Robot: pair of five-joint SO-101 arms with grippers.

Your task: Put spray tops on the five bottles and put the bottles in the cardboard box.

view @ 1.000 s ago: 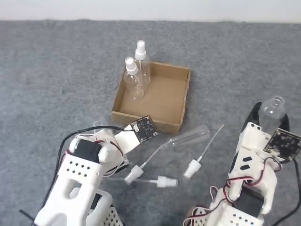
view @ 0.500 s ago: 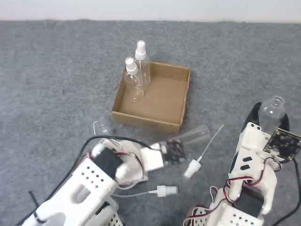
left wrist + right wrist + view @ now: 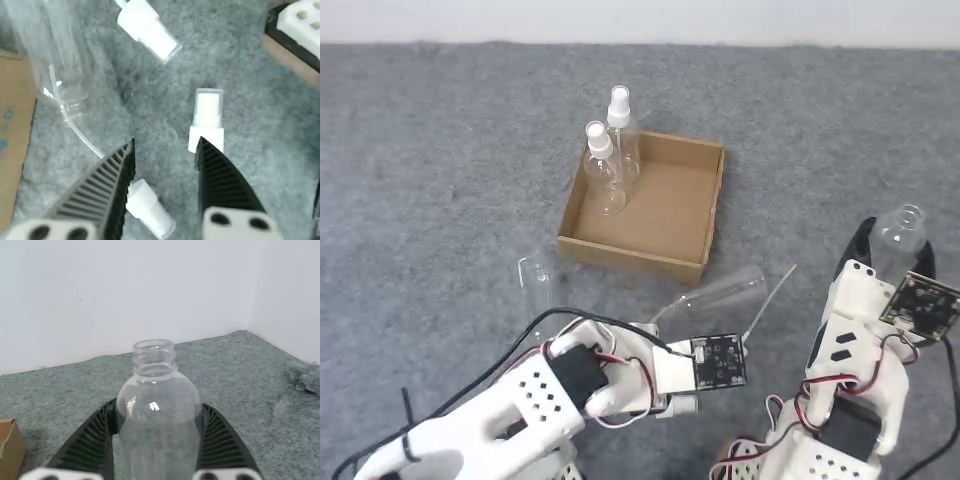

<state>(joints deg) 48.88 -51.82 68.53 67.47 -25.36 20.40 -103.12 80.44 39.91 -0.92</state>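
Bottle (image 3: 157,415) clamped upright, no spray top on it

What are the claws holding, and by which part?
The right claw grips a topless clear bottle around its body, below the neck. The left claw is open, holding nothing.

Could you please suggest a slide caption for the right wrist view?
Right gripper shut on an uncapped clear bottle, grey carpet and white wall behind.
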